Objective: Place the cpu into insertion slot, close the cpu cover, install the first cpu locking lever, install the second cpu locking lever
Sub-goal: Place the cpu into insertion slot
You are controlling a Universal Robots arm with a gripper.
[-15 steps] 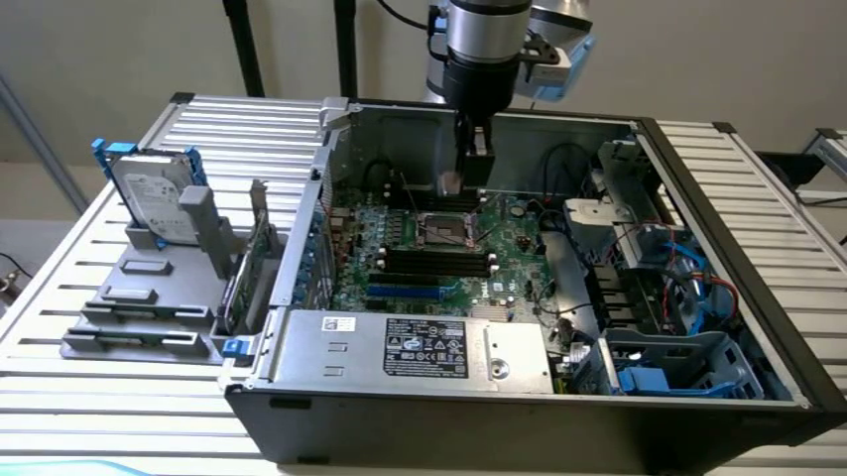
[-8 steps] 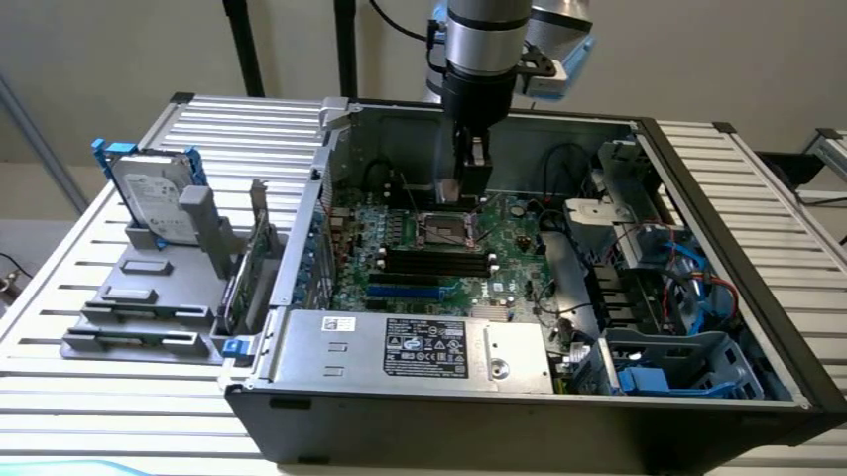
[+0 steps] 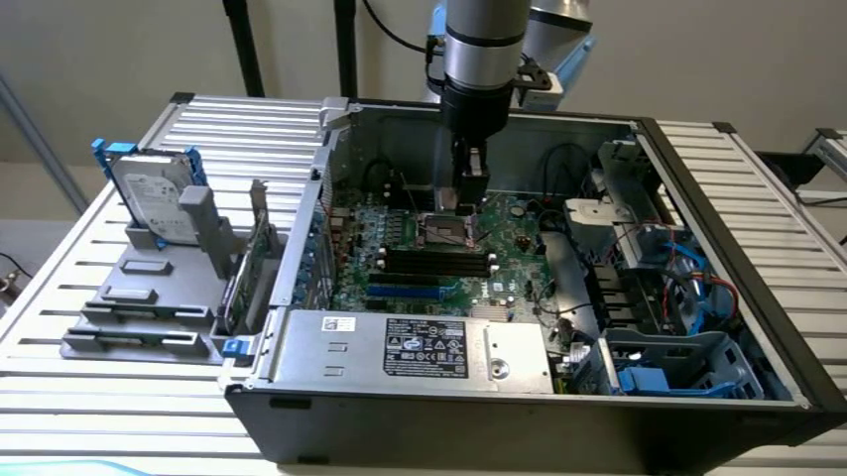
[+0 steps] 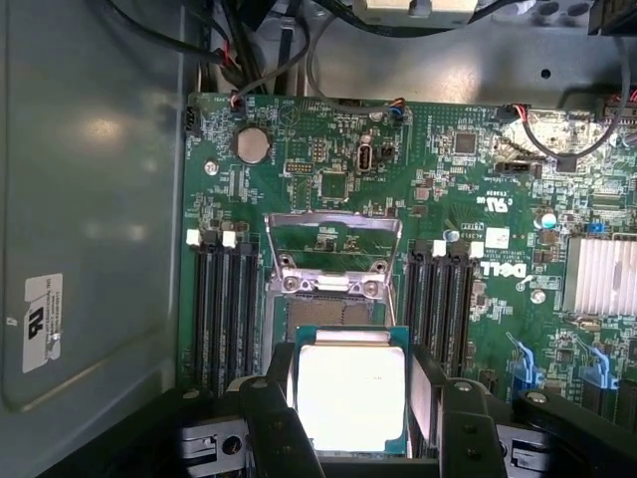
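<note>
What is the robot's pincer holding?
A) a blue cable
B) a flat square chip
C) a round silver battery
B: the pincer grips the flat, pale square cpu, with a dark finger against each of two opposite edges.

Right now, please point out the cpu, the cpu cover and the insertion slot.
the cpu [image 4: 350, 393]: wrist view, middle of its pale face.
the cpu cover [image 4: 334, 222]: wrist view, one silver bar of the frame.
the insertion slot [image 3: 442, 232]: exterior view, dark middle of the socket.
</note>
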